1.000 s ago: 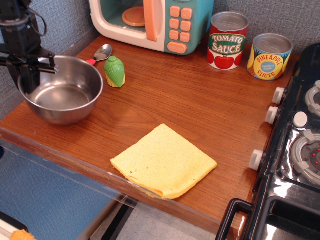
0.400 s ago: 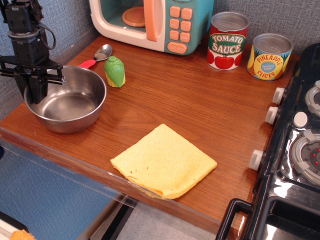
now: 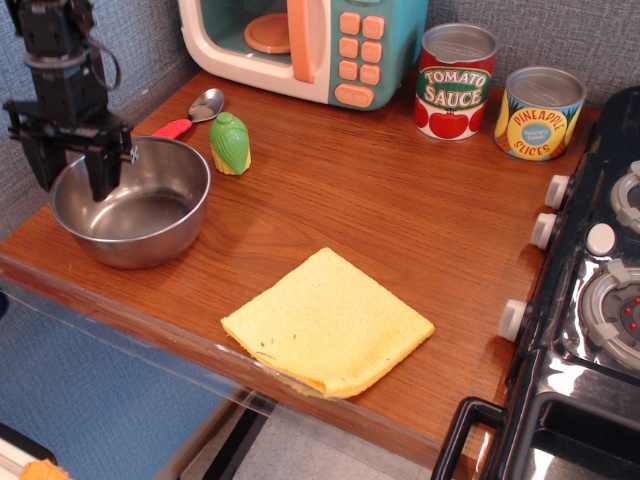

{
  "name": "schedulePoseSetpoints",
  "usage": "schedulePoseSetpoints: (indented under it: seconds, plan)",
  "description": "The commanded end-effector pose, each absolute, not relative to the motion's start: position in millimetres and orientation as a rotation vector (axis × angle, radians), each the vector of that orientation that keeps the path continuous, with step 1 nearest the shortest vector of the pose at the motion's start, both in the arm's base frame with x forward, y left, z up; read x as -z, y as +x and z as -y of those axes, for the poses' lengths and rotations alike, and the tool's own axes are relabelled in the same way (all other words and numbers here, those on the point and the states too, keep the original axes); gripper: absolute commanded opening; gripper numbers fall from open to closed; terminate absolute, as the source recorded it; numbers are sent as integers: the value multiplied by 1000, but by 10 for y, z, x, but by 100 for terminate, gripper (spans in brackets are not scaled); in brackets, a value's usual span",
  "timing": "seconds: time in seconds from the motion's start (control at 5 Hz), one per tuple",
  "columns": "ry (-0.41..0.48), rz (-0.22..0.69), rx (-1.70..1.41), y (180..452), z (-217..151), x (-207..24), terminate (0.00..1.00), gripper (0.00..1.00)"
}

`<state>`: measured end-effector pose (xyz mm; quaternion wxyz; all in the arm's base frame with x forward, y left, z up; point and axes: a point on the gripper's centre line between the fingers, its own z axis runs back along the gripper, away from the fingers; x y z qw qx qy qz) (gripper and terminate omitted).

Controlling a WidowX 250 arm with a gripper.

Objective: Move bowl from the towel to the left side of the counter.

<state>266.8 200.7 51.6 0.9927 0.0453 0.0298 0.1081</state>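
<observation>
I see the bowl resting on the counter near its left front corner, well apart from the towel at the front edge. The gripper hangs over the bowl's left rim, fingers spread apart, one outside the rim and one inside, grasping nothing. A green toy stands just behind the bowl.

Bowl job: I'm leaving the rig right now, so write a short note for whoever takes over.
End effector: open, straddling the bowl's left rim, one finger inside, one outside, not clamping it.
Bowl: upright on the left side of the counter, beside the green toy.
Towel: bare, at the front edge.
Done: the bowl is off the towel and placed left.
Left: lift the arm clear of the bowl.
</observation>
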Motion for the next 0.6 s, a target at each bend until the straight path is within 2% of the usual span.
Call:
schedulePoseSetpoints:
  seconds: [0.0, 0.4]
  plan:
    - [188, 189, -27, 2671, -1657, -1255, 0, 100]
    - [161, 156, 19, 2687, -1419, -1213, 0, 100]
